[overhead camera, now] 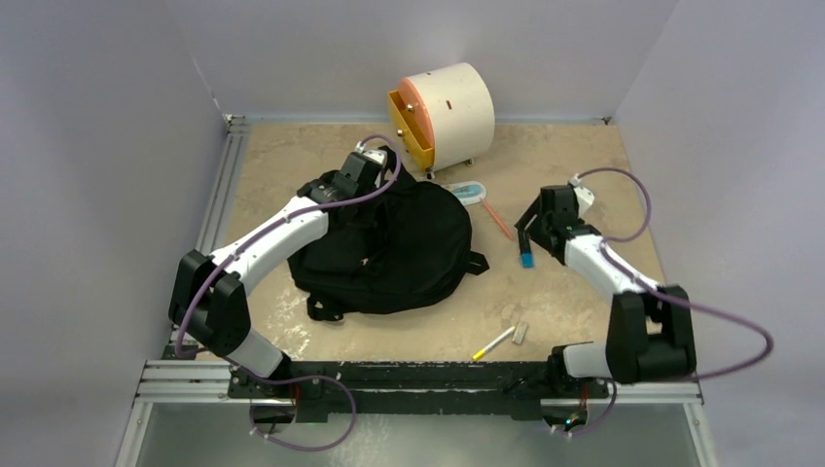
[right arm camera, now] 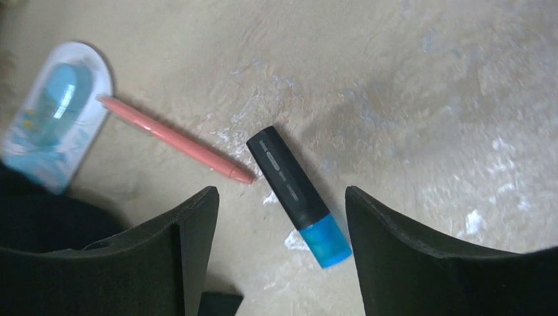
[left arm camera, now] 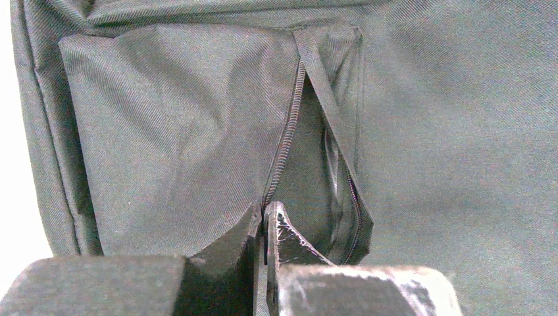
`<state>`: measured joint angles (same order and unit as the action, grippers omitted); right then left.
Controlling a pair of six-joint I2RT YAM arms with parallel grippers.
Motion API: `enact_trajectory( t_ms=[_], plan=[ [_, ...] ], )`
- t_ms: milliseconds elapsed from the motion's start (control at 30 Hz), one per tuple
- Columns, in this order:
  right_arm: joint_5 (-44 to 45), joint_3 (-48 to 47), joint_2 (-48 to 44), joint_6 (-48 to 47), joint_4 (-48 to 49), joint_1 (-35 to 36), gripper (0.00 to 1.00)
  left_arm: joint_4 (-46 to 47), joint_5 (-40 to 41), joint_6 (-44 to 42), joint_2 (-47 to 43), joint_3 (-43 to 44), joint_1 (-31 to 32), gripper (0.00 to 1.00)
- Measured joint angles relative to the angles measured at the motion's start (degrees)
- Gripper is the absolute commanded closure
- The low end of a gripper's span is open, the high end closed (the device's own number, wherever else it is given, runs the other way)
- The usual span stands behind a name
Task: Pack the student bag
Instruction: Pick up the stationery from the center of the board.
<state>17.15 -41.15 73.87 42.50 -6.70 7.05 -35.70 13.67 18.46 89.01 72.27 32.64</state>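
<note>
Right wrist: right hand spread wide over highlighter; left hand pinches student bag.

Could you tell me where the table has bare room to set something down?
Bare table lies back left, between the student bag and the left rail, and back right, beside the drawer box. The near strip left of the yellow marker is free too. Crowded: right of the bag, a blister pack, pink pen and, under the right end effector, a highlighter.

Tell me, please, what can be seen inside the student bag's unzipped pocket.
In the student bag, the zip opening shows only dark lining; no item is visible, and fabric covers the rest.
</note>
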Motion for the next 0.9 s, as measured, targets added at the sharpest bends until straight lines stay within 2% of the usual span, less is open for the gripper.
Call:
enact_trajectory(
  t_ms=[167,600,700,867,900],
  plan=[
    [-1.9,-4.9,10.4,-7.0,-0.7,0.0,0.3,0.0,-0.2,0.0,-0.2,0.0,0.0,1.0],
    [-2.2,-10.5,20.5,-14.9,-2.3,0.0,0.33,-0.2,-0.3,0.0,-0.5,0.0,0.0,1.0],
    [-2.4,-10.6,20.9,-15.5,-3.0,0.0,0.41,-0.2,-0.4,0.0,-0.5,0.0,0.0,1.0],
    [-3.4,-11.0,21.3,-16.4,-3.1,0.0,0.63,-0.2,-0.5,0.0,-0.5,0.0,0.0,1.0],
    [-3.5,-11.1,21.4,-16.7,-3.0,0.0,0.64,-0.2,-0.5,0.0,-0.5,0.0,0.0,1.0]
  ],
)
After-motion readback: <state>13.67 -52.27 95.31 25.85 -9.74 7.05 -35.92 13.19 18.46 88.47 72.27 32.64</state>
